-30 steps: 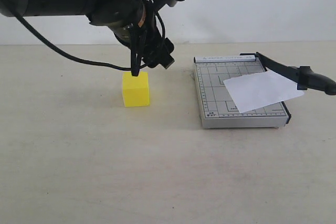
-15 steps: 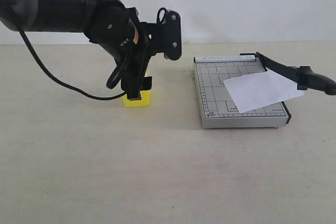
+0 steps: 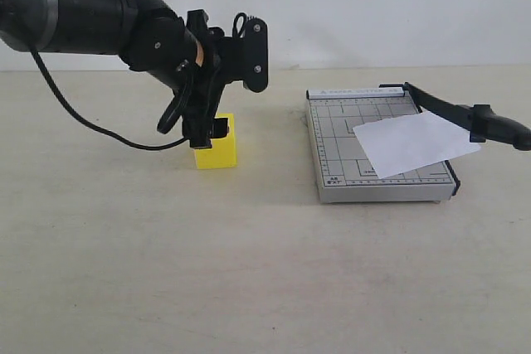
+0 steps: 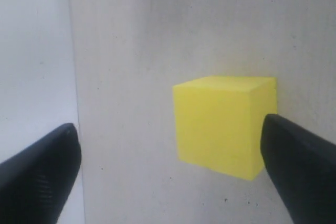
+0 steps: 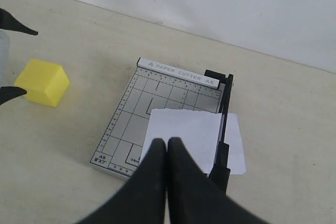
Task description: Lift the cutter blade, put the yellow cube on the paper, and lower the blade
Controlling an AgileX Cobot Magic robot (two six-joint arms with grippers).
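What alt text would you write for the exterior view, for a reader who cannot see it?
A black robot arm holds its open tool at a solid bright yellow cube on a beige table. To the right, a white rectangular paper sheet lies on a small grey gridded trimmer board, under its partly raised long black cutter blade.

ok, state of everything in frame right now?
cutter blade, raised partway, handle end lifted.
paper, lying skewed on the trimmer board, overhanging the blade side.
yellow cube, on the table, not lifted.
left gripper, open, fingers either side of the yellow cube.
right gripper, shut, empty, above the trimmer board.
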